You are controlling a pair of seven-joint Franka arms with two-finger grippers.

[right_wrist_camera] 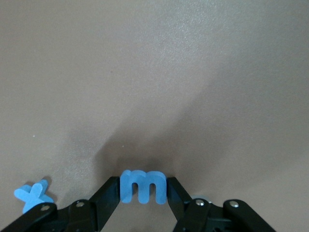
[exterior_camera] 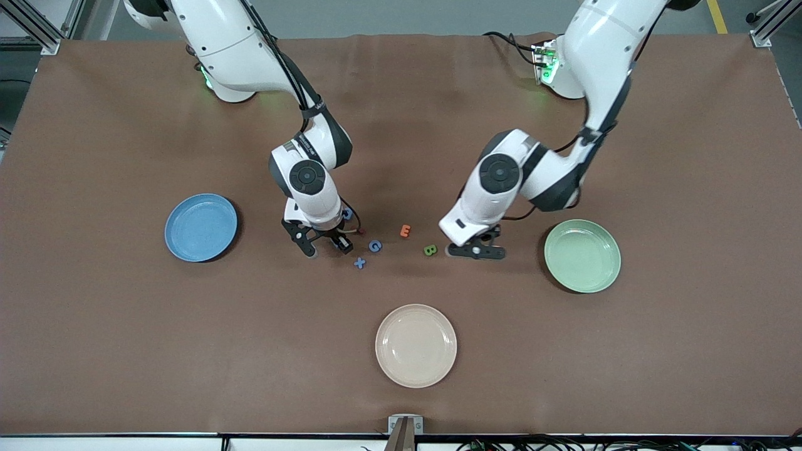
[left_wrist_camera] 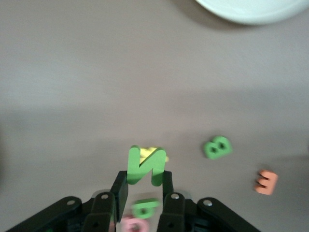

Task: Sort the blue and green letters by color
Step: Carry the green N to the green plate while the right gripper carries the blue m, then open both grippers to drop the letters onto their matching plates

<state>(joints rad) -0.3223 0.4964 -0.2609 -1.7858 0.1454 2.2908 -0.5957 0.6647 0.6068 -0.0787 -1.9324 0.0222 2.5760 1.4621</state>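
While both arms work the small cluster of letters near the middle of the desk (exterior_camera: 125, 376), I see each gripper already on a letter of its own colour. The left gripper (left_wrist_camera: 143, 191) has its fingers closed on a green N (left_wrist_camera: 146, 166), pinched upright by its lower edge so the flat face stands clear of the desk; the green plate (exterior_camera: 583, 255) lies just beside it toward the left arm's end, which I judge is where it belongs. Another green piece (left_wrist_camera: 145, 208) and a pink one (left_wrist_camera: 130, 225) show under the fingers, a bit of yellow (left_wrist_camera: 155, 153) peeks out past the N, and a green B (exterior_camera: 430, 250) and an orange E (exterior_camera: 405, 231) lie loose nearby. The right gripper (right_wrist_camera: 143, 193) has its fingers around a blue m (right_wrist_camera: 143, 186), lying flat on the desk between them, though I cannot tell whether the squeeze is firm yet. A blue X (exterior_camera: 359, 263) and a blue G (exterior_camera: 374, 246) lie close by, and the blue plate (exterior_camera: 201, 227) sits toward the right arm's end. The cream plate (exterior_camera: 416, 345), nearest the desk's front edge, holds nothing. All three plates look empty, so I judge the sorting has barely begun.
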